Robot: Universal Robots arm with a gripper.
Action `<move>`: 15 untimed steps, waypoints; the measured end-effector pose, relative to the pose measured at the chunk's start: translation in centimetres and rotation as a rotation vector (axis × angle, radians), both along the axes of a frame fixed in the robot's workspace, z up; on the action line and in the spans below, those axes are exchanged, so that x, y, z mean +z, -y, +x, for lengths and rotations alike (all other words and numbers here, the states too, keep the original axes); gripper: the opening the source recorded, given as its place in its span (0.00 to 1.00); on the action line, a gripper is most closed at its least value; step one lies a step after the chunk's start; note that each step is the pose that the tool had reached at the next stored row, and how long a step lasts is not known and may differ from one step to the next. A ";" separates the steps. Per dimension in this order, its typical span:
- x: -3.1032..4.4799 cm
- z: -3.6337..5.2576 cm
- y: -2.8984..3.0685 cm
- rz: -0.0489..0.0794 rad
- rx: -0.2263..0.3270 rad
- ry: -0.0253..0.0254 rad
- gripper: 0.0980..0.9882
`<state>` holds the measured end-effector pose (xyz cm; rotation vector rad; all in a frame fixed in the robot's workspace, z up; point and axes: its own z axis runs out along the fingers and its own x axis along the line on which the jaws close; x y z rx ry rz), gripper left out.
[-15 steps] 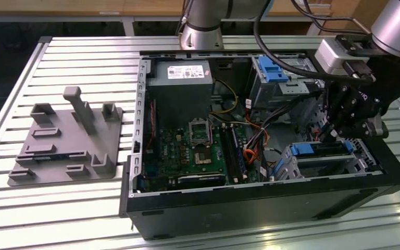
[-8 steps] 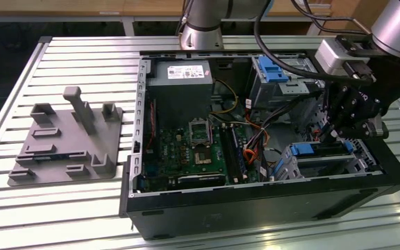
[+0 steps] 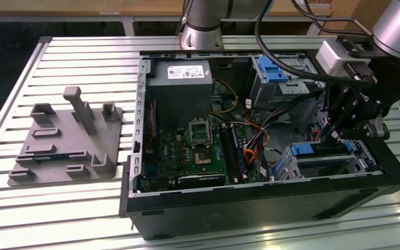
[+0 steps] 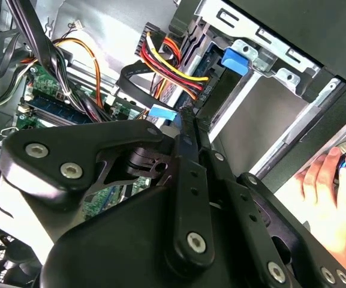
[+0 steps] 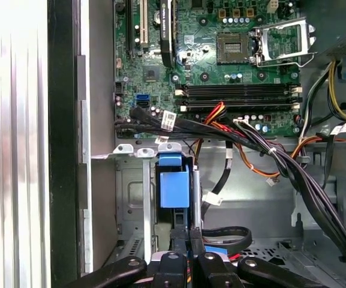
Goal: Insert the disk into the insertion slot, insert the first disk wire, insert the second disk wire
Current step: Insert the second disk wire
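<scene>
Blue-framed disk point(image 5: 174, 187) sits apparently edge-up in the silver insertion slot point(image 5: 134, 198); jaws pressed together just beside it

Blue-framed disk point(image 3: 318, 151) seated level in perforated silver insertion slot point(image 3: 325, 165), inside open case

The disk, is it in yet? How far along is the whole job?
The disk, in its blue frame, looks mostly seated in the insertion slot. The gripper, fingers closed, sits against the frame's blue tab. Both wires appear left to do: a bundle of cables hangs loose beside the slot, and I see none plugged into the disk.
</scene>
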<state>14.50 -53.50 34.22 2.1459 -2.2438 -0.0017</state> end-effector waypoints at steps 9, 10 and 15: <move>-0.13 0.13 0.14 0.000 0.000 -0.0017 0.05; -0.15 0.13 0.14 -0.001 0.000 -0.0020 0.05; -0.34 0.15 0.15 -0.001 0.000 -0.0025 0.05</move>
